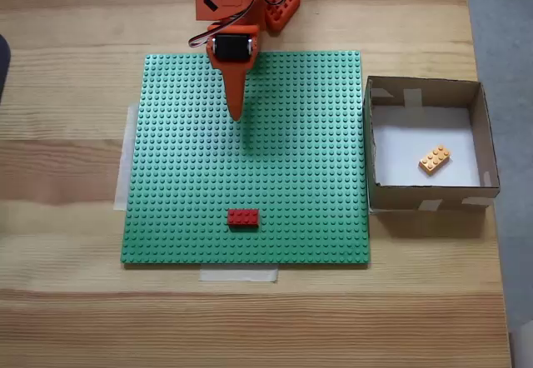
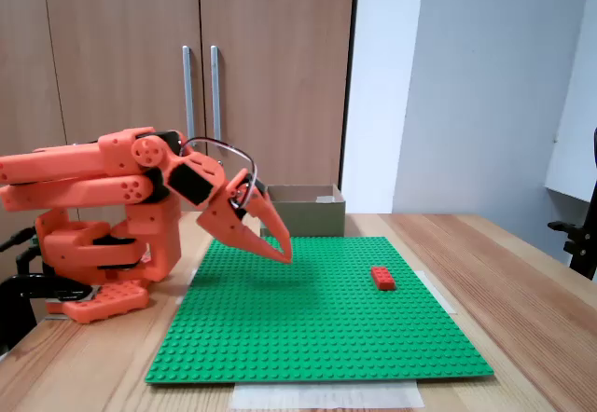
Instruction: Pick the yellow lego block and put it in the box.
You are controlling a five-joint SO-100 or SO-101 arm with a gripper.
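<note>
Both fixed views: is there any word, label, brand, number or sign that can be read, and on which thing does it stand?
None can be read.
The gripper, the yellow block in the box, the red block and the green baseplate show no print.
Any lettering on the studs is too small to tell.

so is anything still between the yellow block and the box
Nothing visible: the yellow lego block already lies on the white floor inside the box. The gripper hangs over the green baseplate, apart from both.
</note>
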